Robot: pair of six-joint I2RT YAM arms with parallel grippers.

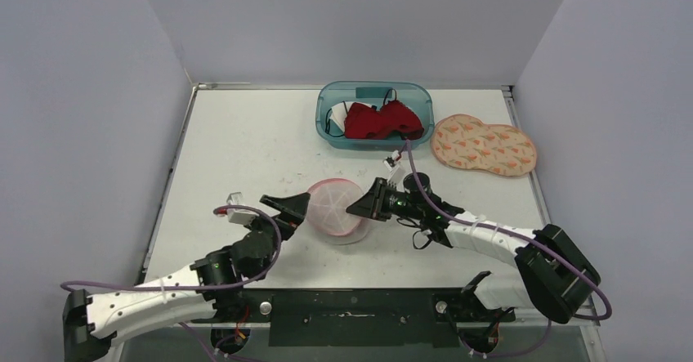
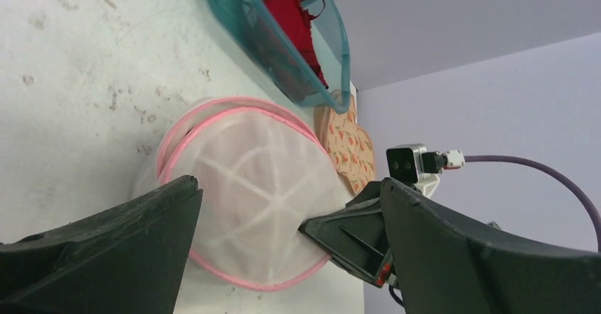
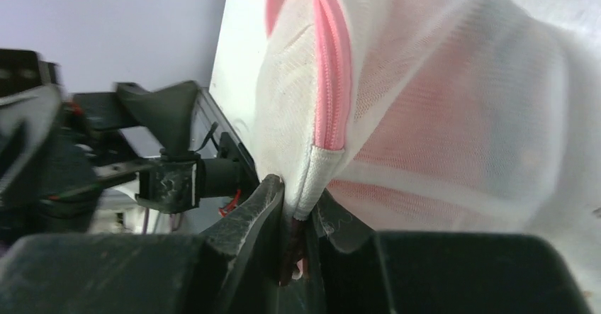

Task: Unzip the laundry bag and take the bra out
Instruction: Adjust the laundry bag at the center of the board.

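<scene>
The laundry bag [image 1: 333, 207] is a round white mesh pouch with pink trim, lying mid-table. My right gripper [image 1: 351, 208] is shut on the white fabric tab at the end of its pink zipper [image 3: 329, 80]. In the right wrist view the jaws [image 3: 301, 197] pinch that tab, and the zipper above them looks closed. My left gripper [image 1: 298, 212] stands open at the bag's left edge, and the bag [image 2: 248, 193] sits just beyond its spread fingers [image 2: 177, 208]. Something pinkish shows through the mesh [image 3: 453, 115]; I cannot make out a bra inside.
A teal bin [image 1: 327, 100] at the back holds a red garment [image 1: 380, 121] with straps. A peanut-shaped orange patterned pouch [image 1: 484, 144] lies to its right. The table's raised rim runs along the left and right sides.
</scene>
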